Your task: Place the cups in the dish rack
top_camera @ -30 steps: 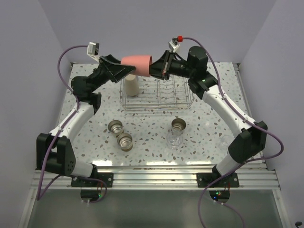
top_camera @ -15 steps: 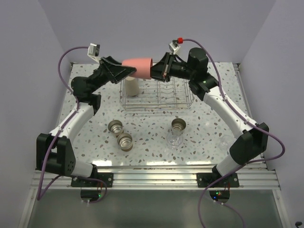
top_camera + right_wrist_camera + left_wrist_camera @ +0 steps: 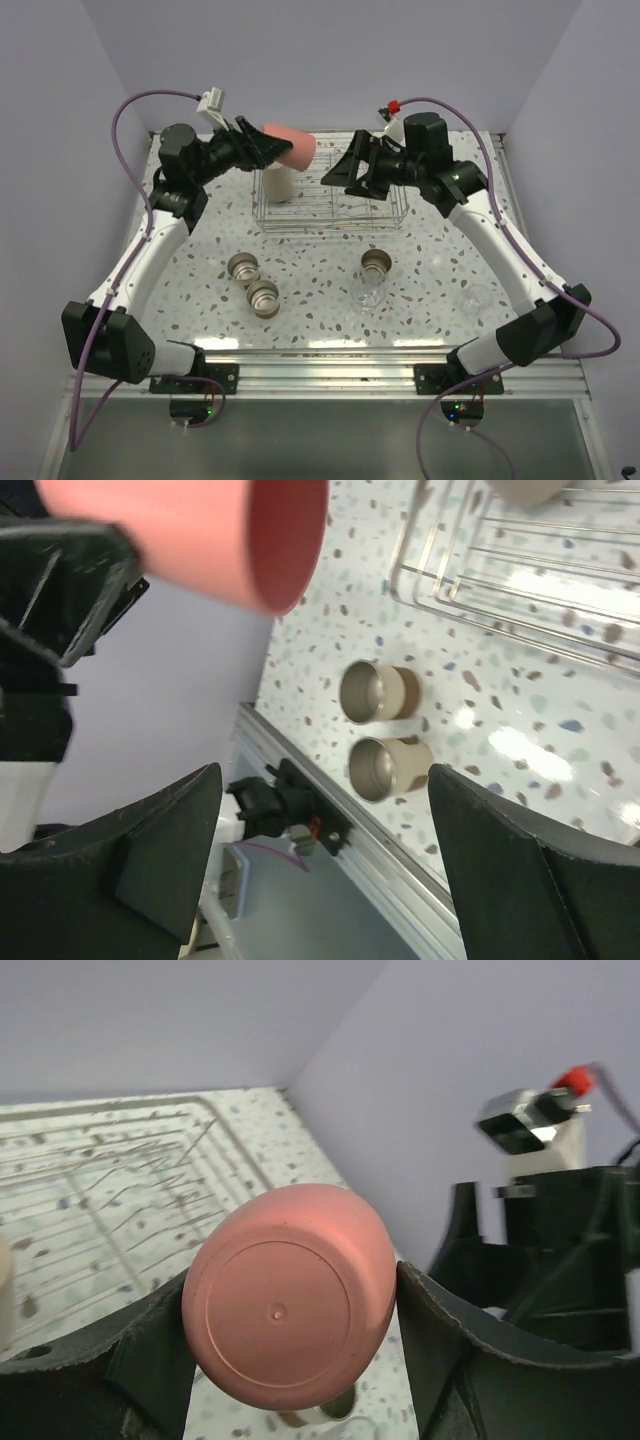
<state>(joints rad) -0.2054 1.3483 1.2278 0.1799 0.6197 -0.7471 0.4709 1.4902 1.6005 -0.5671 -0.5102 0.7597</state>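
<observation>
A red cup hangs in the air above the dish rack's left end, and my left gripper is shut on it. In the left wrist view the red cup's flat base faces the camera, with a finger pressed to each side. My right gripper stands open just right of the cup, over the rack, with nothing in it. In the right wrist view the red cup's open mouth shows at the top left. A tan cup stands in the rack's left end.
Two metal cups lie on the speckled table left of centre; a third metal cup lies near a clear cup. A faint pale cup stands by the right arm. Walls close in on three sides.
Both grippers were at the red cup. The right one has let go, opened and drawn back to the right. The left one has closed on the cup and tipped its right end slightly down.
</observation>
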